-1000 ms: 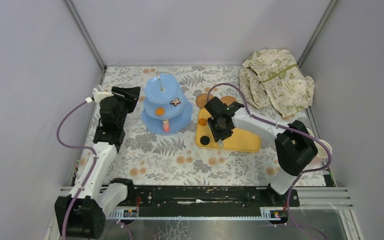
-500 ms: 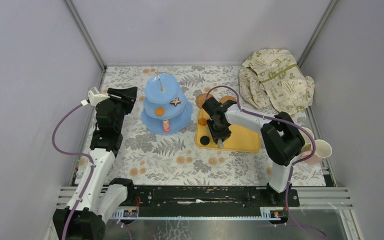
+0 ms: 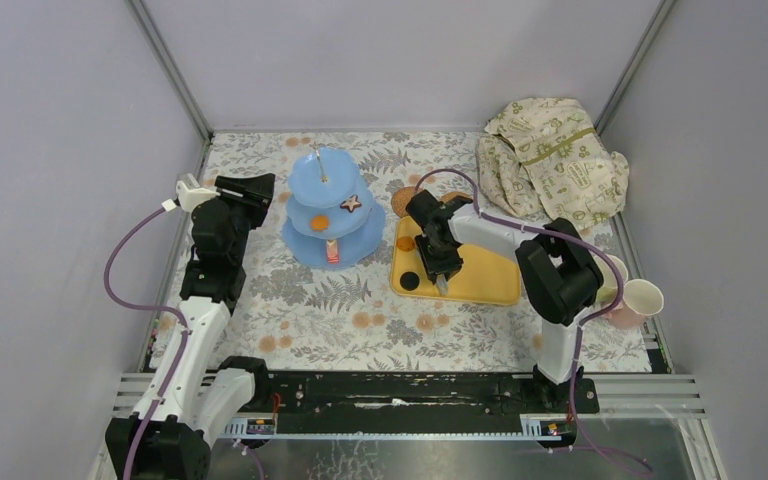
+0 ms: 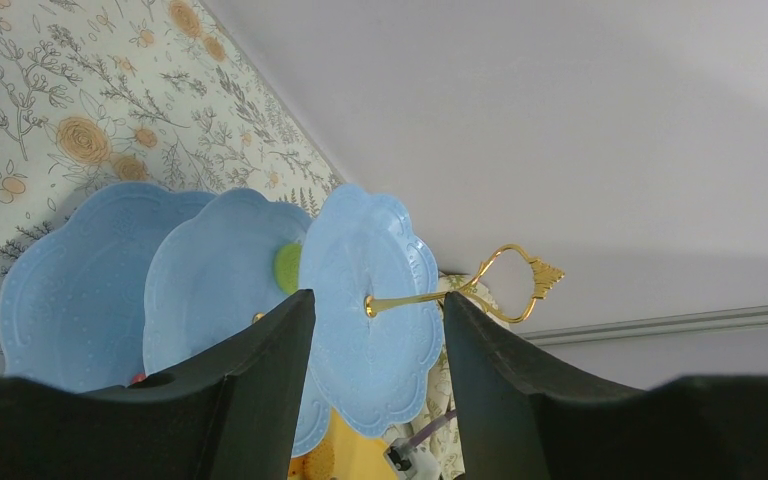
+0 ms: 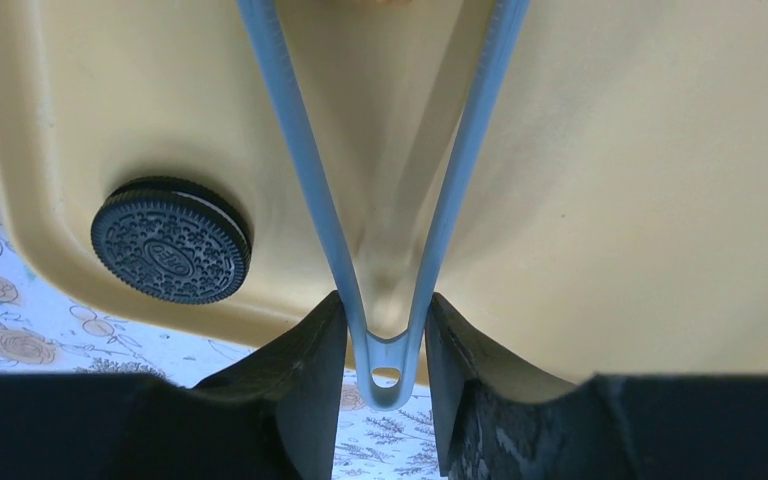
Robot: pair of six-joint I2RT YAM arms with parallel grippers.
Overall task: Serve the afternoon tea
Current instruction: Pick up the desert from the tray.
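Light-blue three-tier stand (image 3: 332, 215) sits on the floral surface (image 3: 340, 315), a star biscuit (image 3: 351, 203) on one tier. My left fingers (image 4: 250, 400) hang apart beside it, holding nothing. My right fingers (image 5: 295, 400) are clamped on the tongs (image 5: 310, 190) over the yellow tray (image 5: 610, 200), near a dark sandwich biscuit (image 5: 171, 241).

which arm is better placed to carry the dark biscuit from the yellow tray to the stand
Right. The right gripper is shut on the hinge end of the tongs over the yellow tray, with the dark biscuit just beside them. The left gripper hangs open by the blue stand, holding nothing.
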